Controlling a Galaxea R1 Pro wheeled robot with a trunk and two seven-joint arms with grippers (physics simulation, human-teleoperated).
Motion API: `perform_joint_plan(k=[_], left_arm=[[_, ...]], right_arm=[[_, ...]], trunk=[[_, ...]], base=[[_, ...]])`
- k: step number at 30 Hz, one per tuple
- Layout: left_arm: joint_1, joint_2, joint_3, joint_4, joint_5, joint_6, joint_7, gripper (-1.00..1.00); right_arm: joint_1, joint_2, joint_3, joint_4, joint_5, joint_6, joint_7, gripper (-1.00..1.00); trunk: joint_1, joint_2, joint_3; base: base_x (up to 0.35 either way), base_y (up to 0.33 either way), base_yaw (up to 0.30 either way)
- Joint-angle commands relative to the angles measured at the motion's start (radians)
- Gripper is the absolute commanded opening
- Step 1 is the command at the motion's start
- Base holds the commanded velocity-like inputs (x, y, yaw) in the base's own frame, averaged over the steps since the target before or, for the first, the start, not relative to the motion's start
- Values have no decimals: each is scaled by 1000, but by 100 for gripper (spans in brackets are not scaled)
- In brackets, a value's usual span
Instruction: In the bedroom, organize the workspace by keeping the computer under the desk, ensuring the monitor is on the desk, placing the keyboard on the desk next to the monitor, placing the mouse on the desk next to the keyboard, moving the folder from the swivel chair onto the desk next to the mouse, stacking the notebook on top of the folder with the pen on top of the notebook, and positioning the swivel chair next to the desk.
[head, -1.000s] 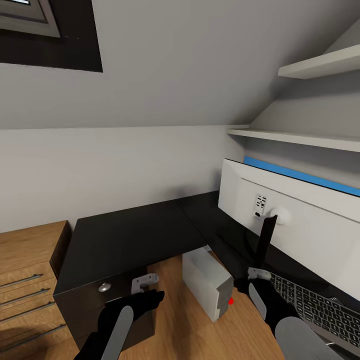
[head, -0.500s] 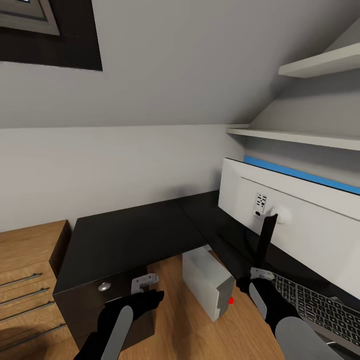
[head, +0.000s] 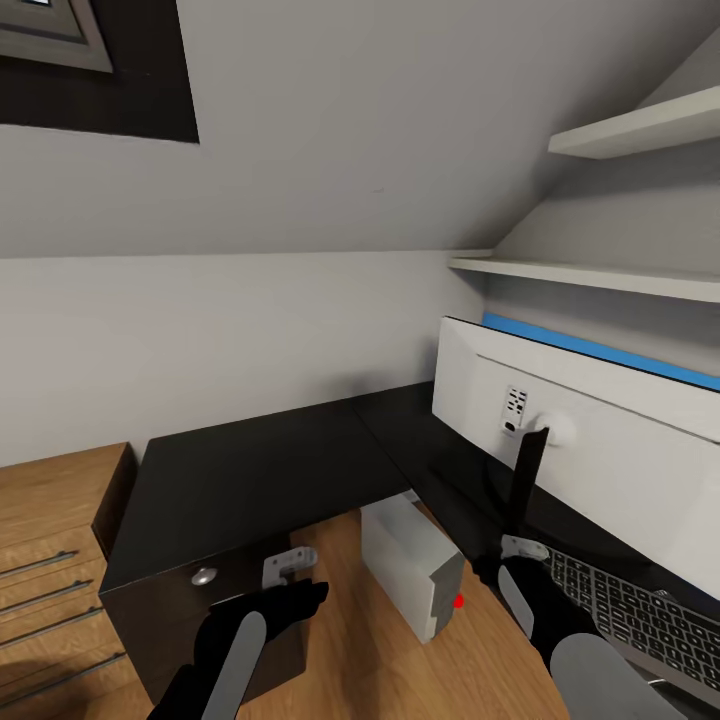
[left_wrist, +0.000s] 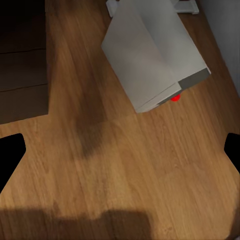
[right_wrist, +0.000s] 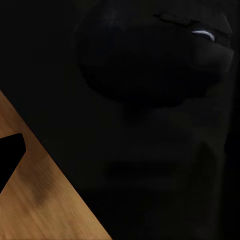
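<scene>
The black desk (head: 260, 470) wraps round a corner in front of me. On its right wing the monitor (head: 600, 450) stands with its white back toward me, and the keyboard (head: 630, 615) lies before it. The light-grey computer (head: 405, 560) (left_wrist: 150, 55) stands on the floor at the desk's inner corner, red light showing. My left gripper (head: 285, 572) (left_wrist: 120, 155) hangs open over bare floor beside it. My right gripper (head: 522, 548) (right_wrist: 120, 150) is open above the desk's edge by the monitor stand, over a dark rounded shape (right_wrist: 150, 50) that may be the mouse.
The black drawer unit (head: 180, 620) sits under the desk's left wing, close to my left arm. Low wooden drawers (head: 50, 560) stand further left. White wall shelves (head: 600, 275) hang above the monitor, under a sloped ceiling with a skylight (head: 90, 60).
The whole picture has slid slightly to the left, so the camera turned a little. Both arms and the desk's things keep their places.
</scene>
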Motion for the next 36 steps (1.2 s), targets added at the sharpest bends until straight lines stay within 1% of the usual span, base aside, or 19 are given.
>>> perform_joint_plan(k=[1, 10, 36], left_arm=[[-1, 0, -1, -1, 10, 2, 10, 100], [-1, 0, -1, 1, 8, 2, 11, 100], [-1, 0, 2, 5, 9, 2, 14, 100]], right_arm=[[0, 0, 1, -2, -10, 4, -6, 100], [0, 0, 1, -2, -10, 4, -6, 100], [0, 0, 2, -2, -9, -2, -6, 100]], trunk=[[0, -1, -1], [0, -1, 2], [0, -1, 2]], base=[[0, 0, -8], [0, 0, -71], [0, 0, -1]])
